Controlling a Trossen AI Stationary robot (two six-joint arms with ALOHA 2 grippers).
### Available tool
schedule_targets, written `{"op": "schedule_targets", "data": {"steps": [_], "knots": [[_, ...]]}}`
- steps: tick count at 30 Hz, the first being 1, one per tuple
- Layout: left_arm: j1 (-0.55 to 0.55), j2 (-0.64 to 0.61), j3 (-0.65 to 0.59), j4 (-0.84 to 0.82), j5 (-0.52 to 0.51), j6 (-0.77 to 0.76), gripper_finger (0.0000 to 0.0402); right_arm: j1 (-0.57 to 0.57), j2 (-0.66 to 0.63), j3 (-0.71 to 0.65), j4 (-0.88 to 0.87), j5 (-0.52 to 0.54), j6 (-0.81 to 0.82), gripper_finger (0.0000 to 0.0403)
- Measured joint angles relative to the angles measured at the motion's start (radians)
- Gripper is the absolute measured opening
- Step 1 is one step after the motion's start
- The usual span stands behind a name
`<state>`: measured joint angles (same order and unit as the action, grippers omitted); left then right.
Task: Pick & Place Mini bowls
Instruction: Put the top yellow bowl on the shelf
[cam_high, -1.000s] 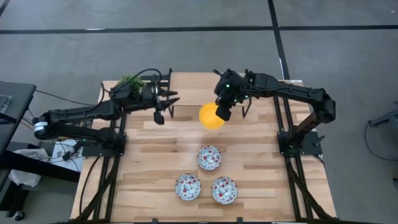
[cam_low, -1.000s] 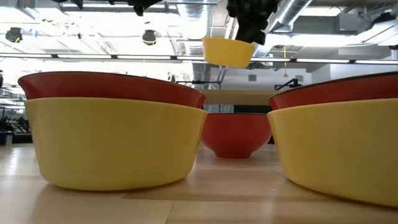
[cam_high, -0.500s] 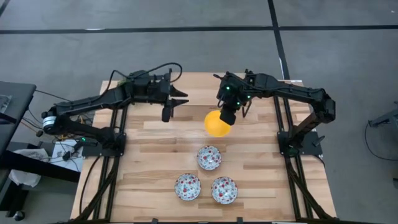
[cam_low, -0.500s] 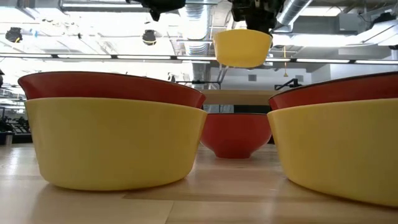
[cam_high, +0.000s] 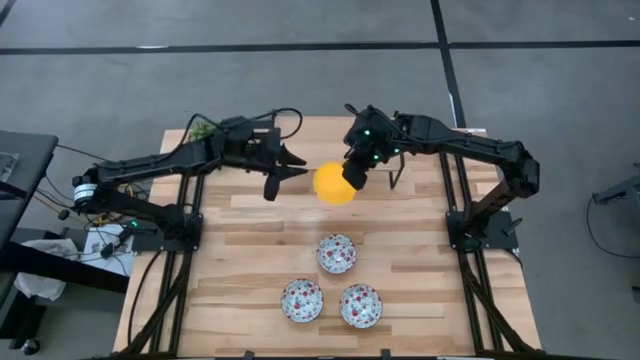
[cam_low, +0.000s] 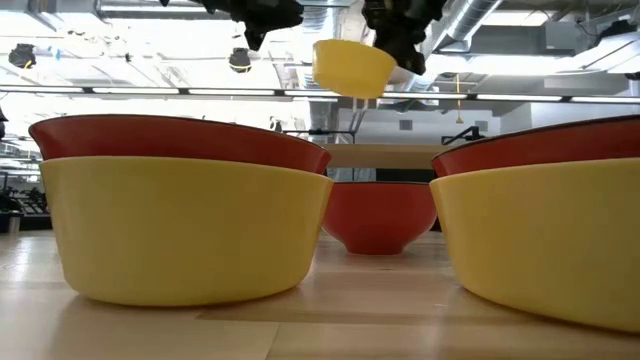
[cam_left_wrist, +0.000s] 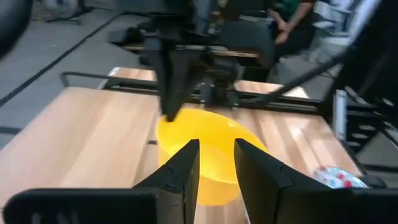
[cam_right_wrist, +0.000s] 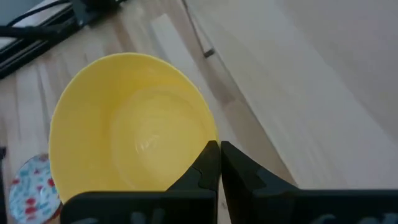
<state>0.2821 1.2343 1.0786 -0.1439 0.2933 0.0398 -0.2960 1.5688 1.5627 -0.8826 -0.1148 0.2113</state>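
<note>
A plain yellow mini bowl (cam_high: 334, 184) hangs above the far middle of the table, shut in my right gripper (cam_high: 352, 173). It shows in the low view (cam_low: 352, 68), tilted, and in both wrist views (cam_right_wrist: 134, 137) (cam_left_wrist: 205, 152). My left gripper (cam_high: 289, 171) is open and empty, level with the bowl on its left side, fingers pointing at it (cam_left_wrist: 214, 149). Three floral mini bowls (cam_high: 337, 253) (cam_high: 302, 300) (cam_high: 360, 306) rest on the table's near half; in the low view the two nearest sit inside yellow bowls (cam_low: 180, 225). My right gripper pinches the yellow bowl's rim (cam_right_wrist: 208, 140) on its right side, one finger on the inner wall and one on the outer. The fingers (cam_left_wrist: 171, 93) come from above, pointing down. The bowl is lifted clear of the table and hangs tilted beside the fingers.
A small green plant (cam_high: 205, 127) stands at the far left corner behind my left arm. Bare wood lies between the lifted bowl and the floral bowls. A person's arms (cam_left_wrist: 292, 18) show beyond the table's right side in the left wrist view.
My left gripper has gone toward the table's right, up to the yellow bowl. My right gripper swung the bowl toward the near edge, then back toward the left and far side; the bowl has risen a little and is tipped more than before.
</note>
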Motion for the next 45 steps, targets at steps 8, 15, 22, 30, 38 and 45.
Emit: {"op": "schedule_targets", "data": {"steps": [8,15,22,30,38,45], "knots": [[0.0,0.014,0.0,0.08,-0.003,-0.295,0.0099,0.006,0.0,0.0,0.006,0.103,0.043,0.0],[0.001,0.099,-0.001,0.102,-0.012,-0.557,0.0099,0.015,0.0,0.0,0.012,0.157,0.071,0.0],[0.001,0.163,-0.001,0.102,-0.012,-0.654,0.0099,0.031,0.0,0.0,0.009,0.171,0.078,0.0],[0.0,0.16,-0.001,0.1,-0.012,-0.651,0.0099,0.04,0.0,0.0,-0.008,0.17,0.079,0.0],[0.001,0.126,-0.001,0.104,-0.005,-0.492,0.0099,0.041,0.0,0.0,-0.04,0.169,0.079,0.0],[0.001,0.125,-0.001,0.101,-0.087,-0.486,0.0099,0.041,0.0,0.0,-0.032,0.169,0.085,0.0]]}}
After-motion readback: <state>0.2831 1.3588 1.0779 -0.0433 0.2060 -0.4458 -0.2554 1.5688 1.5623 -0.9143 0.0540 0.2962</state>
